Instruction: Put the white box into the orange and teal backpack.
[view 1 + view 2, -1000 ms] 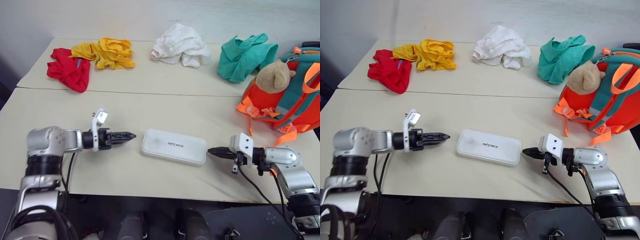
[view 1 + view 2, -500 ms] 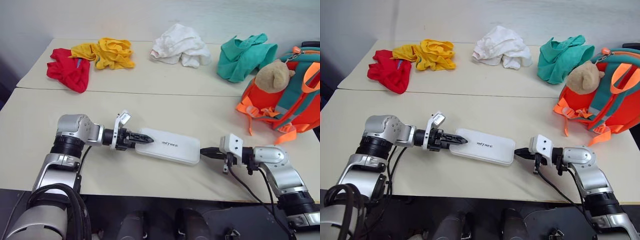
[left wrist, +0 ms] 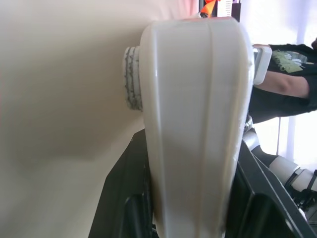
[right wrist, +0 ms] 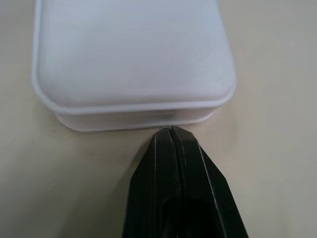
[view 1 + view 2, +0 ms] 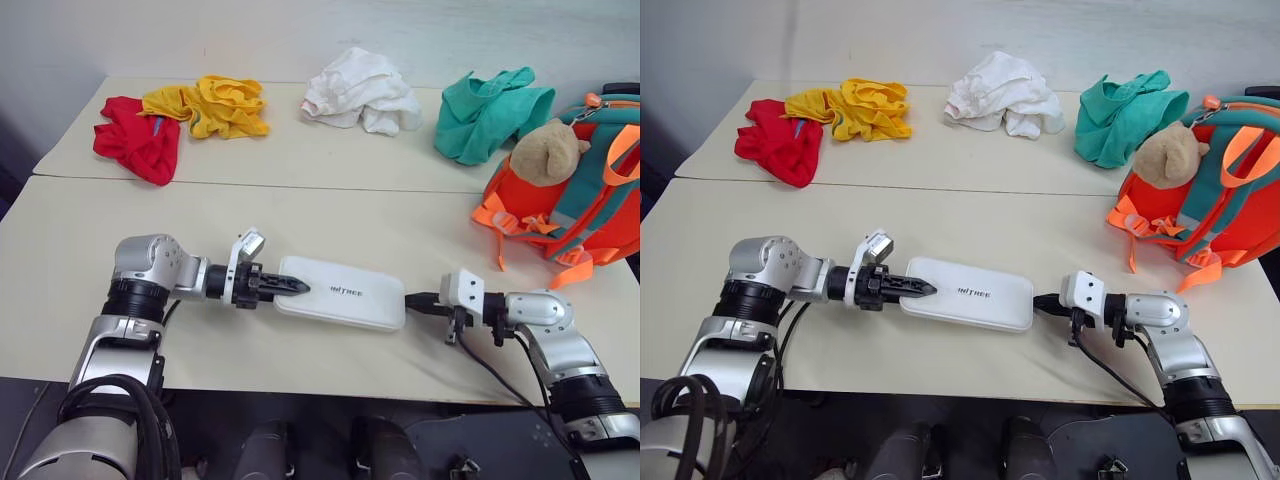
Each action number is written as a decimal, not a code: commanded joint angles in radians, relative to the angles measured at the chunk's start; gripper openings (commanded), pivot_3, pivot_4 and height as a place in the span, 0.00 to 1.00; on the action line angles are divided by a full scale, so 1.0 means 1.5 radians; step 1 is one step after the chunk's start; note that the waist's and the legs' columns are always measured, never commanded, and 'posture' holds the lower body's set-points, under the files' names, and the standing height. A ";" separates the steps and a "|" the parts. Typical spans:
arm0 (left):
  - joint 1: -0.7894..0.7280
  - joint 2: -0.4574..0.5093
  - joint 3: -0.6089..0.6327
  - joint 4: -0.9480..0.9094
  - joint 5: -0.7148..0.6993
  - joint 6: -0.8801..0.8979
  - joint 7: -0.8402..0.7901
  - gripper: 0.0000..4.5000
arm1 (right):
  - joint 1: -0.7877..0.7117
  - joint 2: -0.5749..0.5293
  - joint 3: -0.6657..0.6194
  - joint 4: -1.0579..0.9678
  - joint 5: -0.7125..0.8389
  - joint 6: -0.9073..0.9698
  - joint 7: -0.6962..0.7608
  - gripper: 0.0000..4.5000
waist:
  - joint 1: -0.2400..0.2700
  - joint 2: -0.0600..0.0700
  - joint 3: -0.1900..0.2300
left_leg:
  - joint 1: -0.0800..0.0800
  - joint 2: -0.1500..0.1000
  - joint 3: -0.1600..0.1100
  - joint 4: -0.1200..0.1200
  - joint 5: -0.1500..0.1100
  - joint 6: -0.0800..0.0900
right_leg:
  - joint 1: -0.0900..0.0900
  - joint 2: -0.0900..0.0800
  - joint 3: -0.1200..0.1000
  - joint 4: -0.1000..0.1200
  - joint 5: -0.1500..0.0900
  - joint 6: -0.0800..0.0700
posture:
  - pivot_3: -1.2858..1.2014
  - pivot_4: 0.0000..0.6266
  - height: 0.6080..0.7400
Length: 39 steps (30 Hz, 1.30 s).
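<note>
Cloth heaps, four, line the table's [image 5: 60,230] far side: red [image 5: 137,137], yellow [image 5: 214,105], white [image 5: 361,91], teal [image 5: 487,113]. One backpack [image 5: 578,195] with a bear [image 5: 546,152] stands at the far right. One white box [image 5: 341,293] lies near, in the middle. The left gripper [image 5: 290,286] clamps the box's left end between its two fingers. The right gripper [image 5: 415,299], fingers pressed together, touches the box's right end with its tip.
</note>
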 commanded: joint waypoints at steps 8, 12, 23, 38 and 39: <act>0.208 0.028 0.275 -0.336 -0.110 -0.185 -0.010 0.29 | 0.305 -0.016 -0.339 -0.260 0.249 0.194 -0.129 0.28 | 0.002 0.000 0.000 | -0.002 0.000 -0.003 0.000 0.000 -0.001 | 0.000 -0.002 -0.001 -0.001 0.000 0.000 | 0.52 0.24 1.00; 0.312 0.044 0.313 -0.437 -0.115 -0.325 -0.075 0.29 | 0.377 0.002 -0.457 -0.281 0.270 0.200 -0.193 0.59 | 0.001 0.000 0.000 | 0.002 0.000 -0.001 -0.003 -0.001 -0.002 | 0.001 -0.002 0.001 -0.004 0.000 -0.001 | 0.52 0.24 1.00; 0.480 0.107 0.261 -0.491 -0.044 -0.537 -0.167 0.29 | 0.151 -0.061 -0.469 -0.007 0.208 0.112 -0.227 0.99 | -0.009 0.003 0.001 | 0.004 0.000 0.002 -0.007 -0.001 -0.001 | 0.000 -0.002 0.004 -0.004 0.000 -0.002 | 0.52 0.24 1.00; 0.575 0.091 0.333 -0.545 -0.112 -0.560 -0.087 0.29 | -0.268 -0.037 -0.290 0.347 0.136 0.035 -0.107 0.79 | -0.017 0.003 0.002 | 0.002 0.001 0.001 -0.006 0.001 -0.001 | -0.001 -0.002 0.002 -0.002 -0.001 -0.003 | 0.52 0.24 1.00; 0.578 0.086 0.344 -0.545 -0.121 -0.558 -0.076 0.29 | -0.279 -0.032 -0.287 0.360 0.133 0.025 -0.104 0.71 | -0.017 0.003 0.002 | 0.002 0.001 0.001 -0.006 0.001 -0.001 | -0.001 -0.002 0.002 -0.002 -0.001 -0.003 | 0.52 0.24 1.00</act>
